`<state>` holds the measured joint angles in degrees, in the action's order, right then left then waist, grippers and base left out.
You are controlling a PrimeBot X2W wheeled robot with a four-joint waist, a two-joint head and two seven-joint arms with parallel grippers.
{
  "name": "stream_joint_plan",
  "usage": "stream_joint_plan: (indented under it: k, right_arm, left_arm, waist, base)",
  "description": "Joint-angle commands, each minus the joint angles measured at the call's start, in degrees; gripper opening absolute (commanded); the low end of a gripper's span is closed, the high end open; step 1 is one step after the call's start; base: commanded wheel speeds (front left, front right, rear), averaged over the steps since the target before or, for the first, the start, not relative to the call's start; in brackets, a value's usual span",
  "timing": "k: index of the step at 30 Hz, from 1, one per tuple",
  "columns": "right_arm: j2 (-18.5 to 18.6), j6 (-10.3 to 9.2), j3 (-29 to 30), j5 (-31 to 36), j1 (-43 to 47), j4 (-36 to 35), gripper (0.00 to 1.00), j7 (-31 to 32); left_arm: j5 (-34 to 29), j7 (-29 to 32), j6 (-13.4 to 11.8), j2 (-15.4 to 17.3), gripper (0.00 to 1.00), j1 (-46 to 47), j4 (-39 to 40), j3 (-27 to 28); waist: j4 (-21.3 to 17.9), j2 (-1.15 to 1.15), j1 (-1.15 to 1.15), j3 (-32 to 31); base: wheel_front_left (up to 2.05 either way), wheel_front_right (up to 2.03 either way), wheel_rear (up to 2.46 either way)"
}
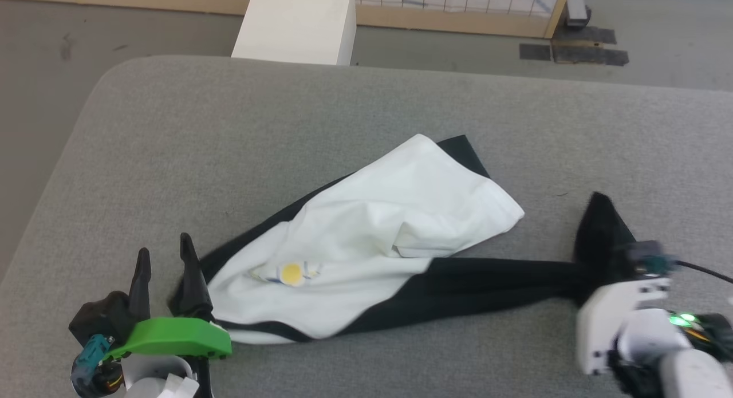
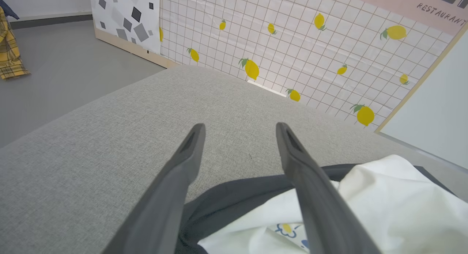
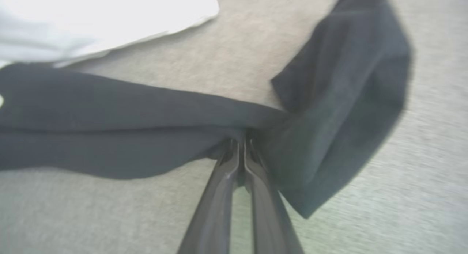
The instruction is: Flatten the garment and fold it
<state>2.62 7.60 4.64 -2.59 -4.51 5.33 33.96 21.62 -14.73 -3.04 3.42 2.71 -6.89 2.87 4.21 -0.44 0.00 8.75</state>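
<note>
The garment (image 1: 366, 232) lies crumpled on the grey cushion, its white body bunched in the middle with a small yellow-circle print (image 1: 291, 273) on the chest. One black sleeve (image 1: 487, 283) stretches out to the right. My right gripper (image 3: 241, 142) is shut on that black sleeve (image 3: 146, 133) near its end, and the cuff part (image 3: 347, 100) flops past the fingers. In the head view the sleeve end (image 1: 601, 232) rises by the right wrist. My left gripper (image 1: 165, 255) stands open at the garment's lower left corner, its fingers (image 2: 299, 162) held level well above the cushion.
The grey cushion (image 1: 229, 134) spans the whole work area, with bare fabric behind and left of the garment. Beyond its far edge stand a white block (image 1: 298, 23) and a wood-framed tiled panel (image 1: 458, 3). A lemon-print wall (image 2: 292, 45) shows in the left wrist view.
</note>
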Motion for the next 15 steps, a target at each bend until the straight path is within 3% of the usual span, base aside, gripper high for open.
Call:
stream_joint_plan:
  k: [1,2,6,11,14,15]
  right_arm:
    - [0.3,-0.11,3.5,-0.3,1.2,-1.9,0.0,-1.0]
    - [0.3,-0.11,10.4,-0.1,2.7,-5.4,0.0,-2.3]
    - [0.3,-0.11,19.5,0.7,3.8,-7.2,0.0,-3.5]
    - [0.3,-0.11,32.0,2.7,2.7,-3.9,0.0,-4.7]
    - [0.3,-0.11,34.8,3.1,2.1,-0.1,0.0,-4.6]
    - [0.3,-0.11,34.8,2.6,1.9,2.1,0.38,-5.5]
  left_arm:
    - [-1.0,-0.3,0.1,-0.3,1.0,-0.4,0.1,0.1]
    - [-1.3,-0.3,0.3,-0.4,1.0,-0.8,0.2,0.2]
    - [-1.4,-0.3,0.6,-0.4,1.0,-0.9,-0.1,0.0]
    - [-1.6,-0.3,0.8,-0.5,1.0,-0.8,-0.5,-0.4]
    - [-1.7,-0.3,0.9,-0.5,1.0,-0.8,-0.8,-0.5]
    - [-1.8,-0.3,0.9,-0.5,1.0,-0.9,-1.0,-0.5]
  waist:
    - [-1.3,0.42,0.0,-1.5]
    - [-2.1,0.42,0.0,-2.0]
    - [-3.0,0.42,0.0,-2.3]
    - [-3.8,0.42,0.0,-2.6]
    - [-4.1,0.42,0.0,-2.8]
    - [-4.3,0.42,0.0,-3.0]
  base:
    - [0.0,0.0,0.0]
    - [0.0,0.0,0.0]
    - [0.0,0.0,0.0]
    - [0.0,0.0,0.0]
    - [0.0,0.0,0.0]
    - [0.0,0.0,0.0]
